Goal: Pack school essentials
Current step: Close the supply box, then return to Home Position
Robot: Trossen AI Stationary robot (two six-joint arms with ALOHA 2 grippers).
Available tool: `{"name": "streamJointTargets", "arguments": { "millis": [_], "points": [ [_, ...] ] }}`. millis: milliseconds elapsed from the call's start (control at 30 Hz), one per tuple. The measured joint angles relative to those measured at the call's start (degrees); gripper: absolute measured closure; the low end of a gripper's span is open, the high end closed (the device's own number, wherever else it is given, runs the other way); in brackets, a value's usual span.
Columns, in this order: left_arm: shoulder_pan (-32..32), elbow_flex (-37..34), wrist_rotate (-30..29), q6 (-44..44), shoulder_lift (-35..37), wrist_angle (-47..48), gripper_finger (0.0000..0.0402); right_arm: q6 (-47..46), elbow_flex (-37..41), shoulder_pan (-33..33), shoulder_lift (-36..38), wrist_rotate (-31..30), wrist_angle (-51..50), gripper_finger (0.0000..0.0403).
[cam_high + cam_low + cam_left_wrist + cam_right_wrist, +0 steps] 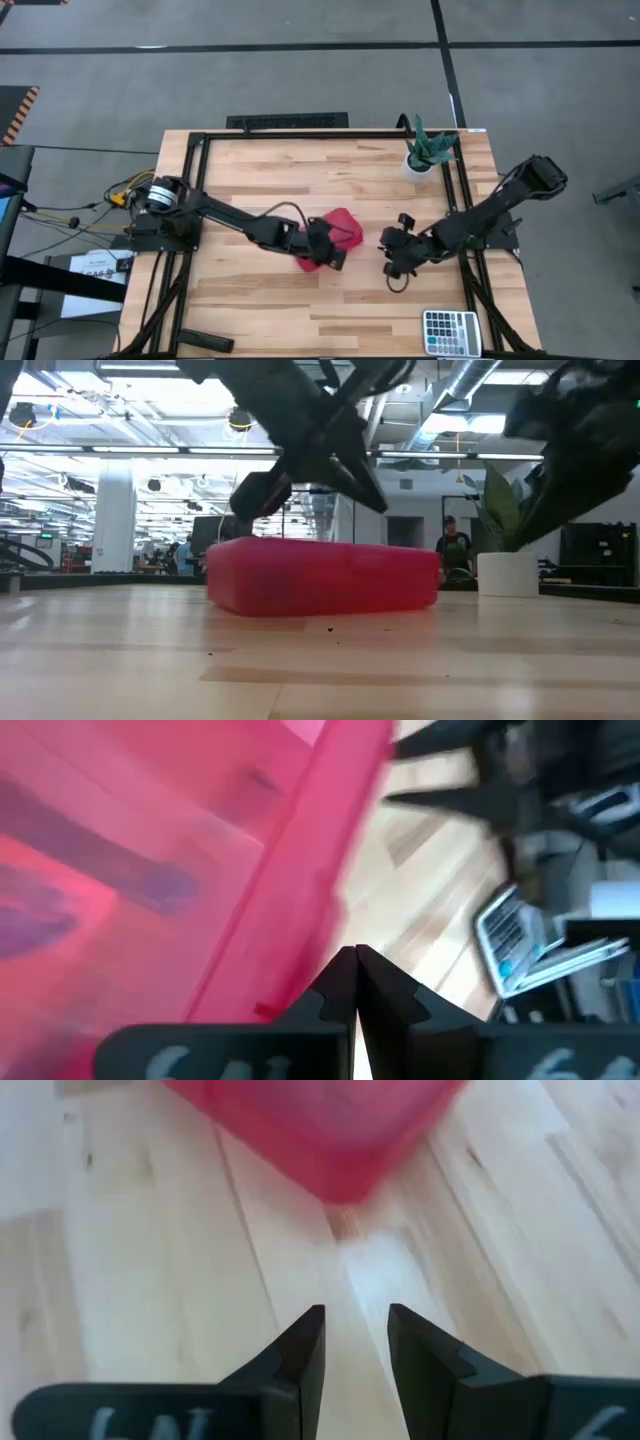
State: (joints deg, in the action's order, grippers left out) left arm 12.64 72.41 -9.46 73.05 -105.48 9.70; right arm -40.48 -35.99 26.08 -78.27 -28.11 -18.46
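One red case (338, 232), one potted plant (428, 150), one calculator (451, 332), two arms.

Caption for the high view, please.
Left gripper at the red case mid-table; right gripper beside it, apart.

**Trossen rig, just the hardware look**

Both arms are dark, basically black, built from chunky jointed segments. The left arm (235, 222) has a round silver-grey motor housing at its base, with a bundle of yellow and orange wires trailing just beside that housing. A thin black cable loops along its forearm. The right arm (490, 215) looks the same in matte black, with a small cable loop hanging near its end effector (396, 252). Up close, the left end effector (355, 982) has black fingers with straight inner edges, and the right one's fingers (300, 1350) match. Both mounts carry pale printed markings, unreadable.
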Motion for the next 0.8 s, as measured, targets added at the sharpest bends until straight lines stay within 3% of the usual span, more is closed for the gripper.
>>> {"name": "streamJointTargets", "arguments": {
  "millis": [133, 400, 533, 633, 733, 800],
  "points": [
    [1.7, -0.1, -0.4, 1.5, -2.9, -0.8, 0.0401, -0.5, 0.0, 2.7, 4.6, 0.1, -4.6, 0.0281],
    [2.5, 0.4, -1.6, 3.0, -3.4, 0.6, 0.0401, -0.7, 0.0, 3.9, 9.7, -0.3, -3.5, 0.0281],
    [4.4, 5.1, -7.0, 3.4, 1.3, 11.6, 0.0401, 0.1, 0.0, 3.9, 11.1, -0.3, -4.0, 0.0281],
    [5.5, 10.6, -10.9, 0.5, 4.2, 27.5, 0.0401, 2.6, -0.9, 3.9, 14.8, -0.3, -4.6, 0.0281],
    [6.4, 15.5, -14.5, -6.8, 7.4, 36.5, 0.0401, 4.8, -4.0, 3.6, 21.8, -0.4, -10.7, 0.0281],
    [6.7, 18.4, -15.0, -13.6, 11.2, 35.8, 0.0401, 7.6, -6.0, 3.3, 28.1, -1.4, -14.2, 0.0281]
  ]
}}
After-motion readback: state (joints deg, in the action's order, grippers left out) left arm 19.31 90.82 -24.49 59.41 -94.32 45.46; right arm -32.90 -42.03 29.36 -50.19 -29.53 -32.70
